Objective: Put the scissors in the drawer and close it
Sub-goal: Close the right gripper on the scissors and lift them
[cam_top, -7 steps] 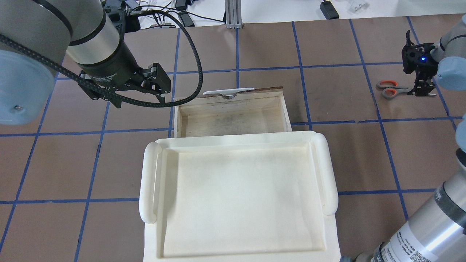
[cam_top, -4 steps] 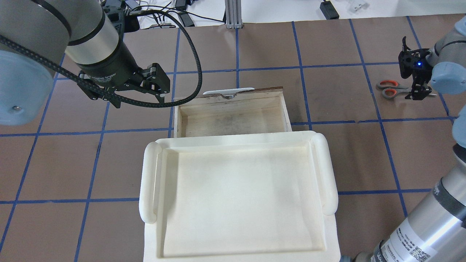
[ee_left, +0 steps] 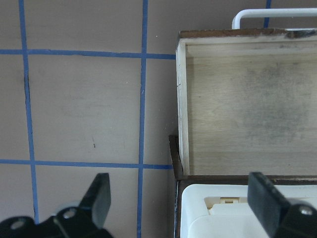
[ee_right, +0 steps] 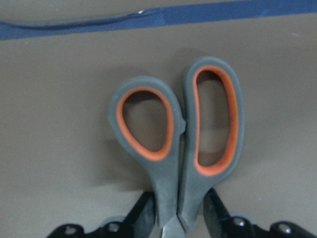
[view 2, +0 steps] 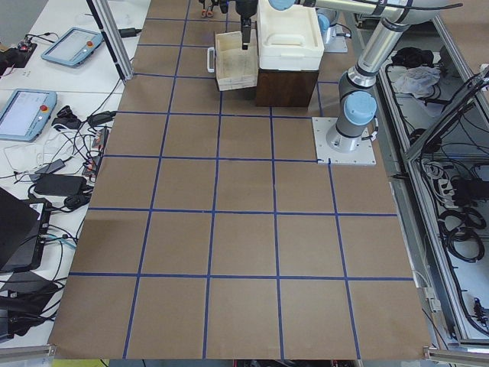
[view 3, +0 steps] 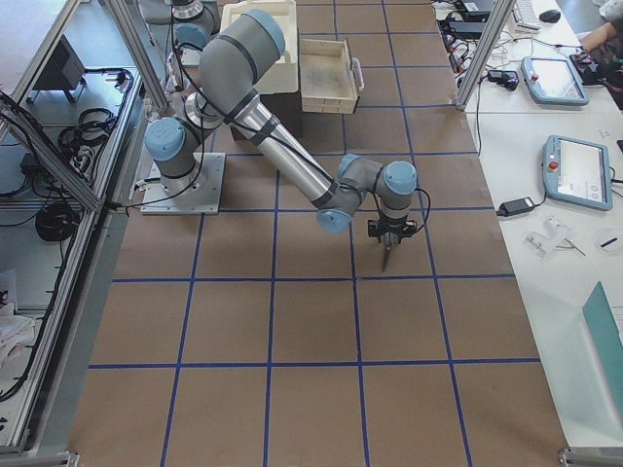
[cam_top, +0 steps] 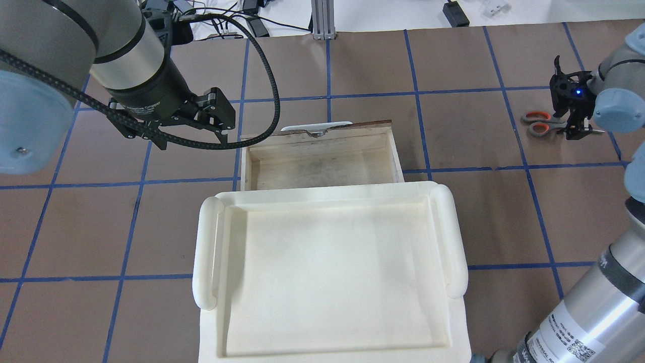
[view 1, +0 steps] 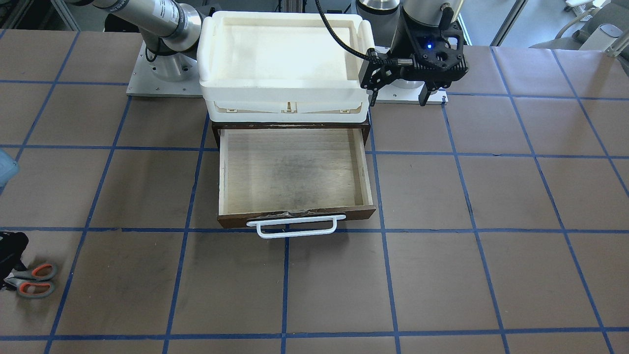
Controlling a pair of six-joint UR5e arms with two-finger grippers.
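The right fingers (ee_right: 143, 213) are closing on both sides of the scissors (ee_right: 181, 124) at the neck, just below the grey, orange-lined loops, which appear to rest on the tabletop (ee_right: 59, 124). The left fingers (ee_left: 99, 193) hang spread wide and empty, just beside the open drawer (view 1: 295, 169), which is well apart from the right fingers. So narrow a hold may let the scissors pivot or slip in the carry. White lettering on the left wrist (cam_top: 143, 106) reads "Gripper".

I see grey scissors (ee_right: 171, 173), orange-lined loops, between my right gripper's (ee_right: 179, 220) black fingers (ee_right: 143, 215); drawer's (view 1: 236, 220) dark brown outside, pale inside.
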